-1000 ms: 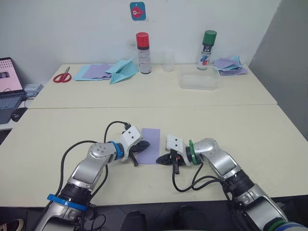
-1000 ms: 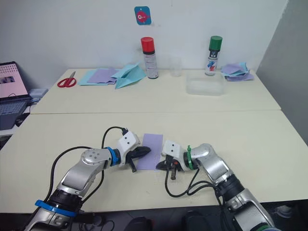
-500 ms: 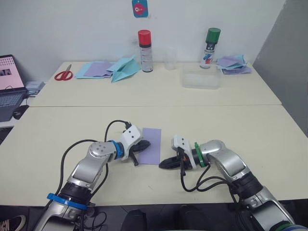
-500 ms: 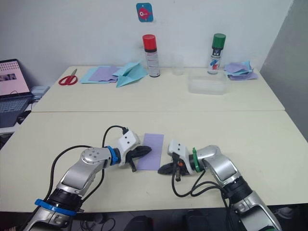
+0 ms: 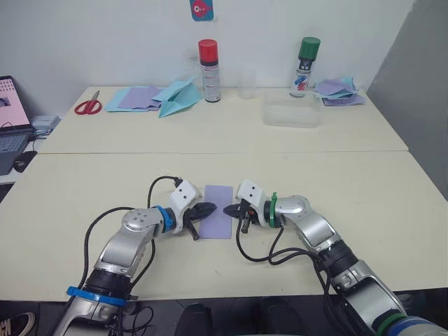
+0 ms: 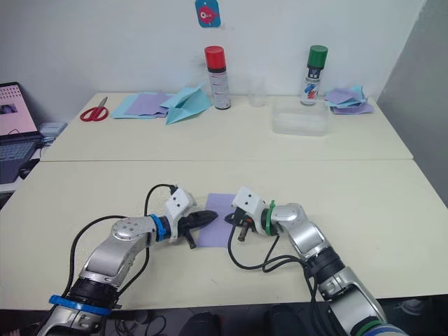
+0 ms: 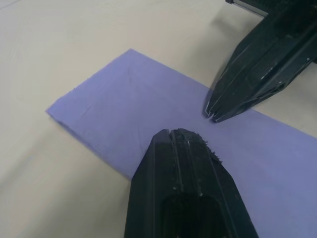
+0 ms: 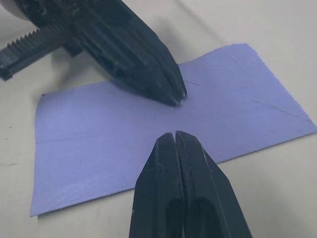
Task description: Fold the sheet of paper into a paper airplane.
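No brand name or writing can be read on anything. The spray can with the red cap [image 5: 208,71] and the spray can with the green cap [image 5: 304,66] at the far edge of the table [image 5: 364,203] carry labels, but the print is too small to make out. On the wall a small blue tag [image 5: 201,8] shows a red figure, without legible text. The laptop [image 5: 10,119] at the left edge shows a pink screen.

The sheet of paper [image 5: 218,211] lies flat on the near part of the table, between the two grippers, as a narrow lavender rectangle with faint crease lines. The left gripper [image 7: 174,135] has its two black fingers pressed together, and its tip rests over the left half of the sheet. The right gripper [image 8: 173,137] also has its fingers closed together, with nothing between them, and its tip is over the right half. The two tips point at each other, close but apart.

Half a second ago the right gripper was beside the sheet, off its right edge near the lower corner; now it has come forward over the paper. The left gripper stays at the same place on the sheet. The sheet itself has not changed its shape.
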### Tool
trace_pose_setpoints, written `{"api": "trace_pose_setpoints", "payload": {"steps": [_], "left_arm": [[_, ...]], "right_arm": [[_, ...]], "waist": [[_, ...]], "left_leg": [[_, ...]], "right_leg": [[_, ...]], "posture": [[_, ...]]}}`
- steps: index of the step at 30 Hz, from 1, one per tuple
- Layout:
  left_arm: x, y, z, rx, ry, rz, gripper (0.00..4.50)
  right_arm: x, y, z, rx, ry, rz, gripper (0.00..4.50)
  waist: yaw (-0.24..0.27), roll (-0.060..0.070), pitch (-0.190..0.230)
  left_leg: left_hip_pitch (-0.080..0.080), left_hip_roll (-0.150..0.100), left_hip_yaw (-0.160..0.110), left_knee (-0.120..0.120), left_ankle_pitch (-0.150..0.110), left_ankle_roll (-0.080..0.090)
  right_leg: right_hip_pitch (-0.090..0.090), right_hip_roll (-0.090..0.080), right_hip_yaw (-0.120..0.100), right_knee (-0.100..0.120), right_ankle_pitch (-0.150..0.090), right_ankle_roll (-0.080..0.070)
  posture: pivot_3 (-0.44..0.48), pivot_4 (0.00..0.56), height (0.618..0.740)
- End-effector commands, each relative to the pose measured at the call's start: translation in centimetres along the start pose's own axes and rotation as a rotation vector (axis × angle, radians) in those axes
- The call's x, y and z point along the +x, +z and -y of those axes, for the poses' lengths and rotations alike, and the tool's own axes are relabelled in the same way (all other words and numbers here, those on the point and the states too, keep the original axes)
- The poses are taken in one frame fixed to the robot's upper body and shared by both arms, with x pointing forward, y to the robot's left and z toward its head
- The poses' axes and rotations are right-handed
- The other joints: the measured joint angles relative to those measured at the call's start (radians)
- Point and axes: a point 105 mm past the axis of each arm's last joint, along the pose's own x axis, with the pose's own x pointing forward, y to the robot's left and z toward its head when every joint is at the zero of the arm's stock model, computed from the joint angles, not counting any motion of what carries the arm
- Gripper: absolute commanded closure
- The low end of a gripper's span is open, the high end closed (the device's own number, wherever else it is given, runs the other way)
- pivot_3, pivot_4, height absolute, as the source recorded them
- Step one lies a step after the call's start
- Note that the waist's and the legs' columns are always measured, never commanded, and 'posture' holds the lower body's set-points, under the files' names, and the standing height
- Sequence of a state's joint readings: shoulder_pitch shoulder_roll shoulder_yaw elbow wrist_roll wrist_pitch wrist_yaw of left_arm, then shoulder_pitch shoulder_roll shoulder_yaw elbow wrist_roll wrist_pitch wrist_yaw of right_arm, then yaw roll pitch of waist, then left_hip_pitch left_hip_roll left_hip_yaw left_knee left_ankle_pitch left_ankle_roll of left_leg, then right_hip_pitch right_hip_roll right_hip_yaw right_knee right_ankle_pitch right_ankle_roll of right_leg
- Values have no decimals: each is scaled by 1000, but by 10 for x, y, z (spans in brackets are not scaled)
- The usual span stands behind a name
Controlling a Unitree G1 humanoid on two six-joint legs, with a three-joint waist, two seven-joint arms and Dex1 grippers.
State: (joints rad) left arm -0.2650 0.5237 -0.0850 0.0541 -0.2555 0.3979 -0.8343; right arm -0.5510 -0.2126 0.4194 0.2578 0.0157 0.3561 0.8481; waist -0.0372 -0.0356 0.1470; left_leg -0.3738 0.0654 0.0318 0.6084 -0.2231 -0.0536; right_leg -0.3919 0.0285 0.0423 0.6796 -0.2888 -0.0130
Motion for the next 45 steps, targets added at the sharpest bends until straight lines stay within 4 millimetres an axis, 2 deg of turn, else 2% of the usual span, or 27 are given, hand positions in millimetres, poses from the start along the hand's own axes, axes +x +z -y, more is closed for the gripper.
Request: {"api": "trace_pose_setpoints", "payload": {"steps": [1,4,7,9,12,17,18,30,45], "left_arm": [[-27,22,-18,-103,65,113,3957],[-45,24,-22,-141,85,138,3137],[-50,23,-23,-138,112,145,2226],[-46,24,-19,-136,95,150,2226],[-38,20,-16,-103,95,130,2838],[-33,10,-14,-68,93,84,4387],[-33,9,-13,-66,85,79,4451],[-30,-4,-4,-111,34,35,4451],[-22,-10,-1,-100,-6,-10,4451]], "right_arm": [[-1,-25,1,27,-25,-97,4500],[-1,-26,0,30,-22,-97,4500],[-1,-26,0,32,-18,-97,4500],[-1,-26,0,35,-16,-97,4500],[-1,-26,0,34,-15,-98,4500],[-1,-25,1,36,-17,-97,4500],[-1,-25,1,36,-17,-98,4500],[1,-23,-2,32,-15,-91,4500],[2,-21,-2,54,-21,-85,4500]], "waist": [[-2,-1,1],[-4,-1,1],[-4,-1,1],[-4,-1,1],[-4,-2,1],[-4,-2,1],[-4,-2,1],[-5,-2,1],[-6,-2,1]], "left_leg": [[-1,0,0,0,0,0],[-5,1,-1,0,0,0],[-6,0,-1,0,0,0],[-6,0,-1,0,0,0],[-6,0,-1,0,0,0],[-6,0,0,0,0,0],[-7,0,0,0,0,0],[-9,0,0,0,0,0],[-10,-1,1,0,0,0]], "right_leg": [[-1,0,-1,0,0,0],[-4,1,-1,0,0,0],[-5,0,-1,0,0,0],[-5,-1,-1,0,0,0],[-5,-3,-1,0,0,0],[-6,-3,0,0,0,0],[-7,-3,0,0,0,0],[-9,-3,0,0,0,0],[-11,-2,0,1,0,0]], "posture": [[0,150,740],[0,150,740],[0,150,740],[0,150,740],[0,150,740],[0,150,740],[0,150,740],[0,150,740],[0,150,740]]}}
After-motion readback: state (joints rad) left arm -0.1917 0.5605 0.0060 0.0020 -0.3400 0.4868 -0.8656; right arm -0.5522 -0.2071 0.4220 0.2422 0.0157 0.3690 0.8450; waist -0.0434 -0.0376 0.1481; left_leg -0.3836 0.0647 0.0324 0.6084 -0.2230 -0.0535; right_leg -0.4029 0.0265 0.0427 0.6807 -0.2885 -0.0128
